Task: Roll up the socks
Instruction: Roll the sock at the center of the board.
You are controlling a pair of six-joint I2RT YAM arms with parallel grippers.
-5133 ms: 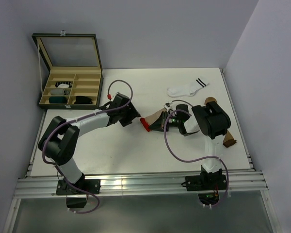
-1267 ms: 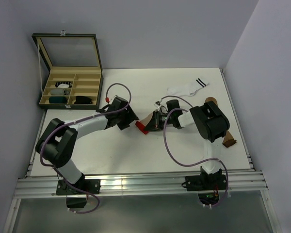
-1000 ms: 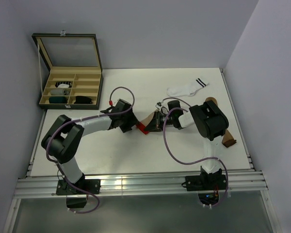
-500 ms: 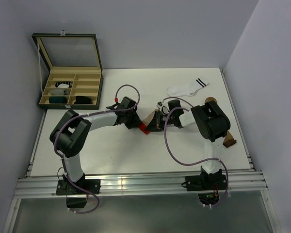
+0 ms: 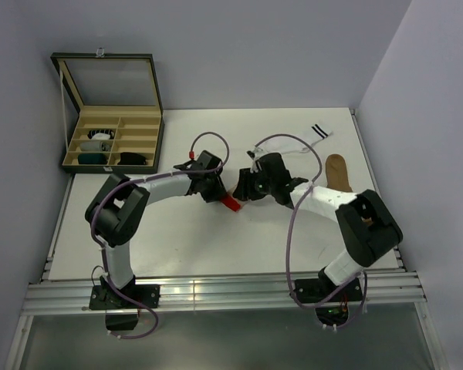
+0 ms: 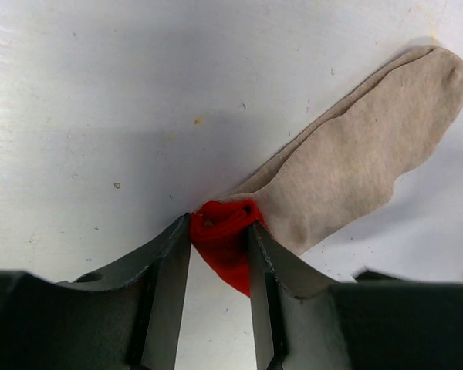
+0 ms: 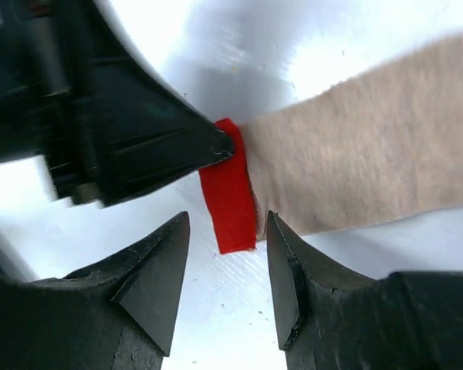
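Note:
A beige sock (image 6: 347, 166) with a red cuff (image 6: 220, 231) lies flat on the white table. My left gripper (image 6: 220, 227) is shut on the bunched red cuff. In the top view that cuff (image 5: 230, 203) shows between the left gripper (image 5: 219, 196) and the right gripper (image 5: 237, 192), and the right arm hides most of the sock. In the right wrist view my right gripper (image 7: 227, 221) stands open around the end of the red cuff (image 7: 228, 196) without pressing it. The sock's beige body (image 7: 355, 177) stretches to the right, and the left gripper's black fingertip (image 7: 216, 144) touches the cuff.
A white sock with black cuff stripes (image 5: 317, 131) lies at the back right, partly hidden by the right arm. A brown sock (image 5: 339, 171) lies near the right edge. An open compartment box (image 5: 83, 137) holding rolled socks stands at the back left.
My right gripper has opened and let go of the red cuff, and its arm has swung out to the right. My left gripper has moved in and shut on the cuff.

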